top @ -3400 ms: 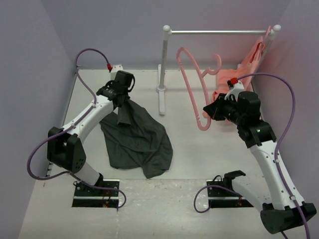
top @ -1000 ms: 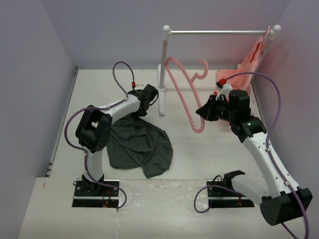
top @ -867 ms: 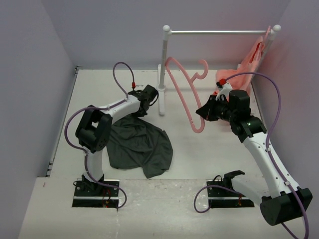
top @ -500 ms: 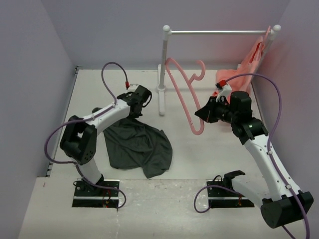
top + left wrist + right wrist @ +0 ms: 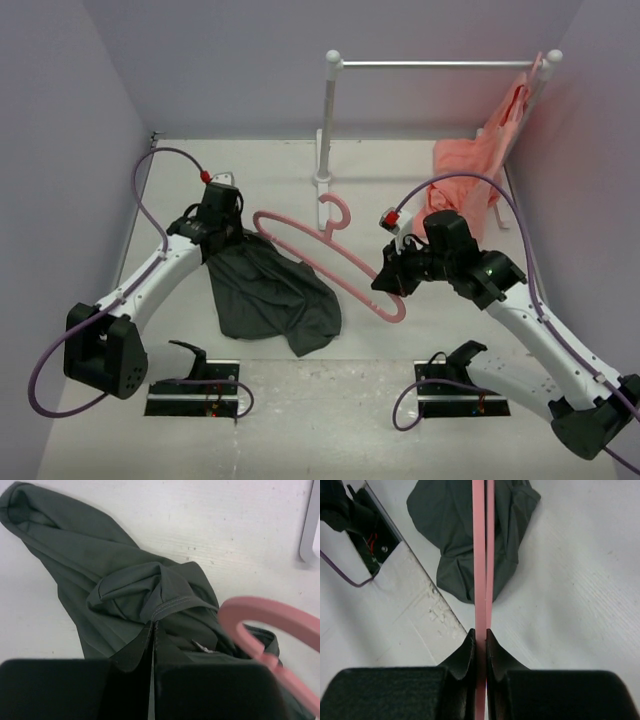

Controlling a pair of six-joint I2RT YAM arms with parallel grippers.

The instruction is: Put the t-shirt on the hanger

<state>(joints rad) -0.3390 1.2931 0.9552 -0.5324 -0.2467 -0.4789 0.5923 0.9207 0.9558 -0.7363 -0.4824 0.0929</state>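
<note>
On the left half of the table, the t-shirt is spread in a loose, crumpled heap, with its far edge lifted off the surface. That raised edge is pinched by the left gripper, whose jaws are seen pressed together on a fold of the grey cloth. The right gripper is clamped tight on the near right end of the hanger. The hanger is held slantwise above the middle of the table, from near right to far left, with its hook turned toward the far side. Its far left tip is seen just beside the left gripper, over the gathered cloth. Whether the tip touches the cloth or is inside the shirt cannot be told. At the far edge a white rack is stood, with a salmon garment hung at its right end, well apart from the t-shirt.
</note>
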